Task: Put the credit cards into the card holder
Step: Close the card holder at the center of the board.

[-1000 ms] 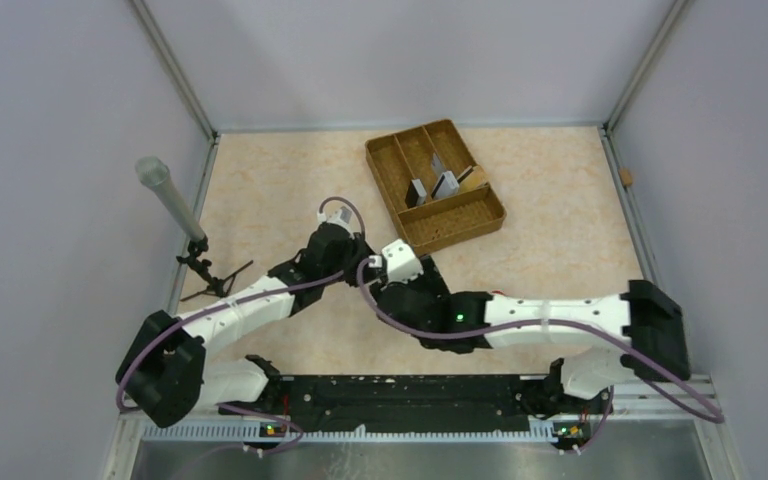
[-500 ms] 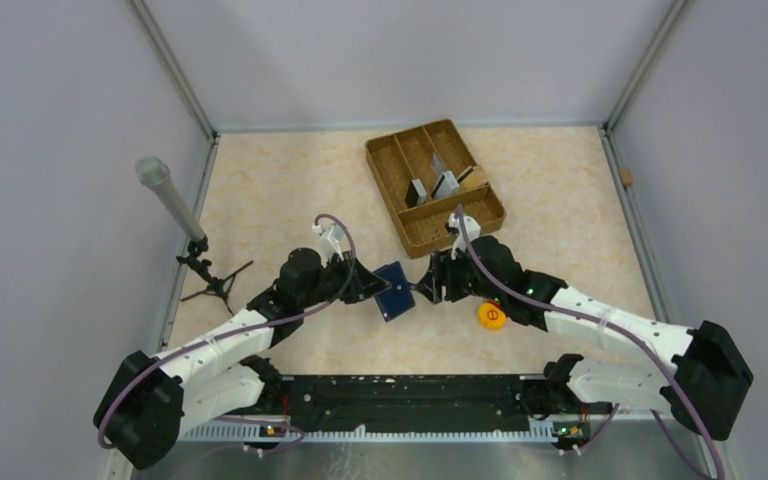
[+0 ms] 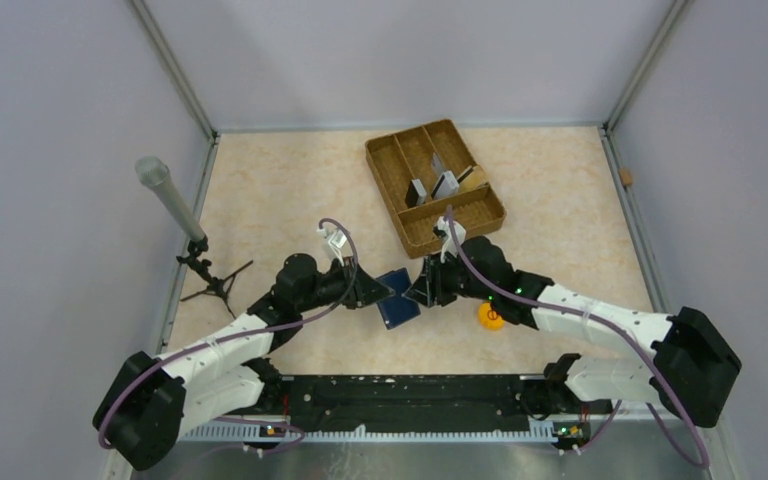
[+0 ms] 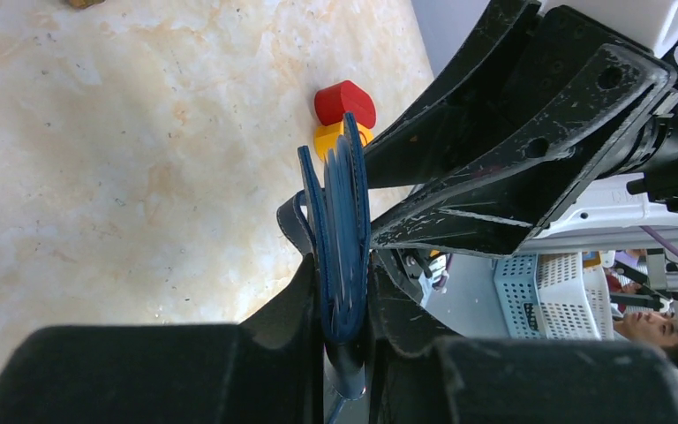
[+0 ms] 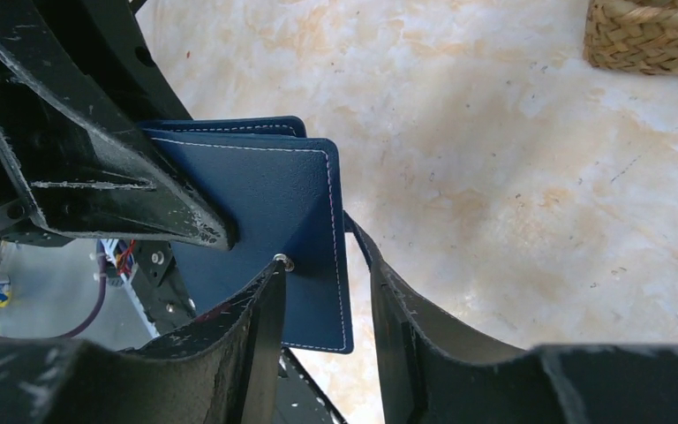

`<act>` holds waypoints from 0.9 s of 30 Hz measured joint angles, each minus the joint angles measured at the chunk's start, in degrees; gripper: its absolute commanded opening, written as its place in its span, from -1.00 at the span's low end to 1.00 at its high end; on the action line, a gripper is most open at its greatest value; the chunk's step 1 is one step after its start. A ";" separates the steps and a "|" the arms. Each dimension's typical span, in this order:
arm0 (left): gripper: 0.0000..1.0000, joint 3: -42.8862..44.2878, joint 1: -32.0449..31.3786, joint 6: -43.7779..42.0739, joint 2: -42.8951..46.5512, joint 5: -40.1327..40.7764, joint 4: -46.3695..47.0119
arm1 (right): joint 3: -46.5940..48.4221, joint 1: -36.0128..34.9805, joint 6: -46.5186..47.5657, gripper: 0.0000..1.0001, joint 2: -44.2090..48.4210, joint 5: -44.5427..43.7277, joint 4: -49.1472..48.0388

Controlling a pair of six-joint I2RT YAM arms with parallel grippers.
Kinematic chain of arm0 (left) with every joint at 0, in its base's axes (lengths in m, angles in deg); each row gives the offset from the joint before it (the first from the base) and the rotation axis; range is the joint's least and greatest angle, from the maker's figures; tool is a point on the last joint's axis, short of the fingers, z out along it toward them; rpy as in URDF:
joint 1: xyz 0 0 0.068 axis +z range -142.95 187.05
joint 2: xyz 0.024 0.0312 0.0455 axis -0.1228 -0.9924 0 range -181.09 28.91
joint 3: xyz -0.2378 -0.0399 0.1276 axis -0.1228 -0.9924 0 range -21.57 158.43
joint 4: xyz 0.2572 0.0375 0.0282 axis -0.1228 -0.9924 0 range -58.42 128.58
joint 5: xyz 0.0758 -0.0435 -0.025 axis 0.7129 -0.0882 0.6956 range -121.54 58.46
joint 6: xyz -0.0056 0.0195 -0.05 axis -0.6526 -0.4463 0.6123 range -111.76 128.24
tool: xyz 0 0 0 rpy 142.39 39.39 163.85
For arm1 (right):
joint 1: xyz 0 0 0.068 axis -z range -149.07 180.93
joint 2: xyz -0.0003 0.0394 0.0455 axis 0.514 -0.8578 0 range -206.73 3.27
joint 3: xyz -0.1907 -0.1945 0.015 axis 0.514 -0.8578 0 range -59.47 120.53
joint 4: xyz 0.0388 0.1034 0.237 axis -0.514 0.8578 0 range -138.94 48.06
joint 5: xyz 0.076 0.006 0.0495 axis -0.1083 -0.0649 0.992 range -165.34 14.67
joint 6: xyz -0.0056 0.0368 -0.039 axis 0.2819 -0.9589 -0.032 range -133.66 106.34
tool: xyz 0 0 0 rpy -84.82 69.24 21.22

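The navy holder [image 3: 397,298] hangs folded above mid-table [image 3: 290,190], pinched edge-on by the left gripper [image 3: 372,290]. The right gripper [image 5: 327,265] stands part-spread astride its free flap, not clamped. Opening step, I'd say: next, nip that flap and peel. Cards [image 3: 435,185] wait in the tray [image 3: 480,222].

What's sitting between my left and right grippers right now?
The dark navy folding card holder, clamped in the left gripper, its free edge meeting the open right gripper; both wrist views show it.
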 measured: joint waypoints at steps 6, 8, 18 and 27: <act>-0.85 -0.42 0.24 0.17 -0.37 -0.48 0.63 | -0.20 0.00 -0.57 -0.40 -1.64 1.86 -1.40; -0.81 -0.55 0.26 0.33 -0.57 -0.50 0.66 | -0.20 0.00 -0.63 -0.49 -2.12 2.36 -1.77; -0.46 -1.14 0.63 1.49 -3.21 -0.92 1.95 | -1.05 0.48 -1.05 -0.85 -4.31 3.13 -2.49; -0.38 -1.14 0.63 2.54 -5.46 -1.31 4.87 | -1.33 0.46 -2.16 -0.92 -5.09 5.09 -4.22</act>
